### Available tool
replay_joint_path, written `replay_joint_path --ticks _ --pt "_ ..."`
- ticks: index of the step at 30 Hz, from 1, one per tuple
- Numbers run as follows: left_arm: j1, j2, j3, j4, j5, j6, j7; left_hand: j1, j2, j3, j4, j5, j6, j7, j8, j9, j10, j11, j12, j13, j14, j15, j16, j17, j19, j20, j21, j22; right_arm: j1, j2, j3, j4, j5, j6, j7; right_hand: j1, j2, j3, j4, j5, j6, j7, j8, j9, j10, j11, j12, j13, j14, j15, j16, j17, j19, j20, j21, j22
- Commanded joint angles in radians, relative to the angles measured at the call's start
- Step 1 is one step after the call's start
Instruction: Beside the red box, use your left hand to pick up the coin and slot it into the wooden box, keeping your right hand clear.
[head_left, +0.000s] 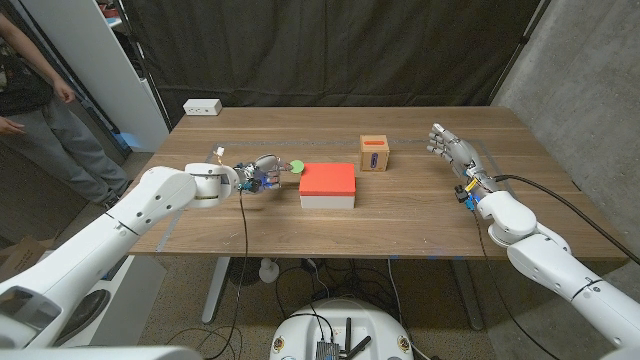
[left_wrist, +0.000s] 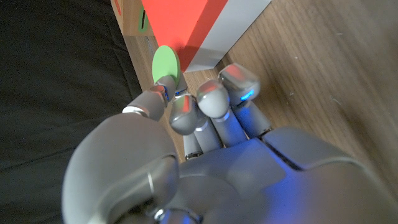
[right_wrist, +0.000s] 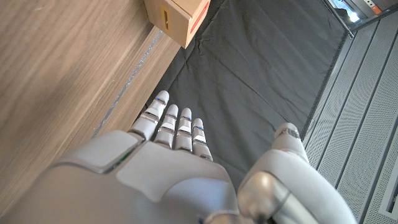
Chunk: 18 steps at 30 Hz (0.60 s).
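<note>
Green coin (left_wrist: 165, 64), red-topped white box (head_left: 328, 185), tan wooden box (head_left: 374, 153), brown table (head_left: 300, 230)

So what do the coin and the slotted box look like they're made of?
The coin, pinched by the left hand, looks like matte plastic: flat, uniform green, no metallic glint. The slotted box looks like unfinished light wood, tan sides, with an orange-red slot marking on top; grain is too small to confirm.

You have one green coin (head_left: 296, 167), one red box (head_left: 328, 180) and one wooden box (head_left: 374, 153) on one table (head_left: 420, 215) — plus one white block (head_left: 202, 106) at the far edge. Two robot hands — left hand (head_left: 262, 172), right hand (head_left: 452, 146) — and one person (head_left: 40, 110).
</note>
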Motion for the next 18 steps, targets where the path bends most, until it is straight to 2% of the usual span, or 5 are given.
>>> replay_joint_path --ticks 1,11,18 --pt "0.042 0.025 -0.026 -0.031 0.017 -0.07 -0.033 0.016 0.011 0.002 0.003 0.005 0.026 0.0 0.063 0.015 -0.003 -0.003 -0.003 0.002 -0.005 -0.003 -0.002 0.007 -0.006 -0.048 0.005 0.002 -0.025 -0.008 0.013 -0.04 -0.011 -0.012 -0.021 0.016 0.001 0.003 0.004 -0.002 0.0 0.03 0.0 0.003 0.005 0.002 -0.003 0.004 0.008 -0.001 0.004 0.004 0.003 0.003 0.0 0.002" --pt "0.087 0.038 -0.051 -0.07 0.054 -0.144 -0.026 0.016 0.01 0.003 0.002 0.006 0.023 -0.003 0.067 0.01 -0.004 -0.004 -0.001 0.01 -0.005 -0.003 -0.001 0.014 -0.008 -0.048 0.006 0.003 -0.052 -0.009 0.026 -0.063 -0.016 -0.011 -0.036 0.016 0.001 0.003 0.004 -0.002 0.0 0.029 0.0 0.003 0.005 0.002 -0.003 0.004 0.009 -0.001 0.004 0.003 0.004 0.003 0.0 0.002" --pt "0.116 0.038 -0.052 -0.107 0.141 -0.212 0.023 0.015 0.009 0.001 0.002 0.006 0.023 -0.002 0.07 0.006 -0.003 -0.005 -0.002 0.01 -0.009 -0.002 -0.007 0.007 -0.009 -0.048 0.004 0.002 -0.072 -0.005 0.036 -0.075 -0.018 -0.003 -0.045 0.017 0.002 0.003 0.003 -0.002 0.002 0.029 0.001 0.003 0.006 0.002 -0.003 0.004 0.01 -0.002 0.004 0.003 0.004 0.002 0.0 0.002"
